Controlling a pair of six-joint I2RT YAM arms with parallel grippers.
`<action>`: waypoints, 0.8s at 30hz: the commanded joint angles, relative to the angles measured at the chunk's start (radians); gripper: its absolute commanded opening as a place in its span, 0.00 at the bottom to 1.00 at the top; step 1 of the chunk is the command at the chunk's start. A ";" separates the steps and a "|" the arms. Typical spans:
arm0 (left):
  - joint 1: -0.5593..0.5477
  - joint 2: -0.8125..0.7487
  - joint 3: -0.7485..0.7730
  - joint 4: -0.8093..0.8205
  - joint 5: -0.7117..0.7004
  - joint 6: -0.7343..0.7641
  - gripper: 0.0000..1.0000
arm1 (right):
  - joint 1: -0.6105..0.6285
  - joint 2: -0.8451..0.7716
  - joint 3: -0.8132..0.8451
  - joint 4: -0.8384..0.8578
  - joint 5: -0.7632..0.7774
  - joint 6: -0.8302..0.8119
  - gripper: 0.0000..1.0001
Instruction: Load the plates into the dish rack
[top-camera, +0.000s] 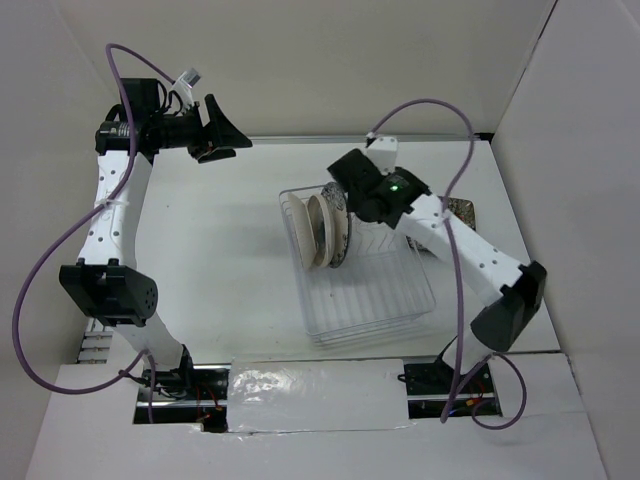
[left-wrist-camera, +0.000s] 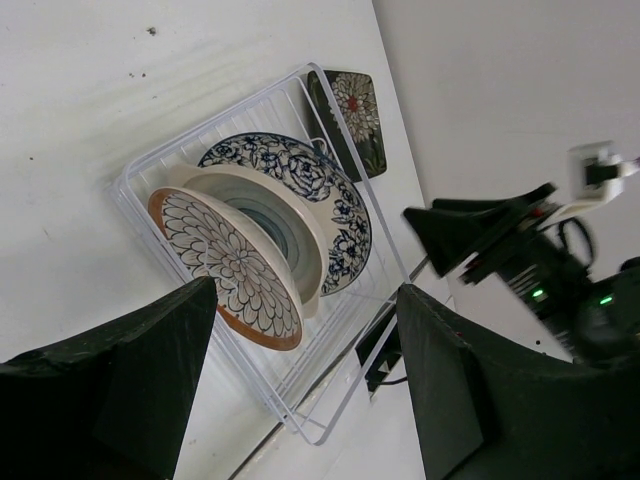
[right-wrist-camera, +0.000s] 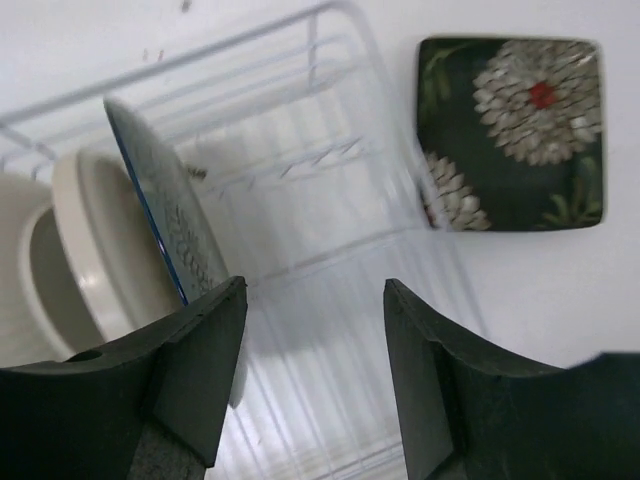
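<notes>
The wire dish rack (top-camera: 424, 300) stands at mid-table. Three plates stand upright in its far left end: a brown-white radial plate (left-wrist-camera: 230, 265), a cream plate (left-wrist-camera: 300, 225) and a blue-patterned plate (left-wrist-camera: 335, 200). A dark-rimmed squarish floral plate (right-wrist-camera: 510, 130) lies flat on the table just right of the rack, mostly hidden by the right arm in the top view (top-camera: 463, 211). My right gripper (top-camera: 338, 188) is open and empty, above the rack beside the blue-patterned plate (right-wrist-camera: 170, 220). My left gripper (top-camera: 232, 135) is open and empty, raised at the far left.
White walls enclose the table on the left, back and right. The rack's near half (top-camera: 370, 300) holds no plates. A foil-covered strip (top-camera: 315, 395) lies at the near edge between the arm bases.
</notes>
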 joint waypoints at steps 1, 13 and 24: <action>0.003 -0.030 0.000 0.025 0.020 0.006 0.84 | -0.087 -0.182 0.000 0.041 0.030 -0.019 0.65; 0.003 -0.039 -0.022 0.041 0.023 0.003 0.84 | -0.762 -0.595 -0.792 0.412 -0.614 0.198 0.81; 0.005 -0.039 -0.026 0.038 0.024 0.012 0.84 | -1.015 -0.598 -1.054 0.710 -0.731 0.356 0.81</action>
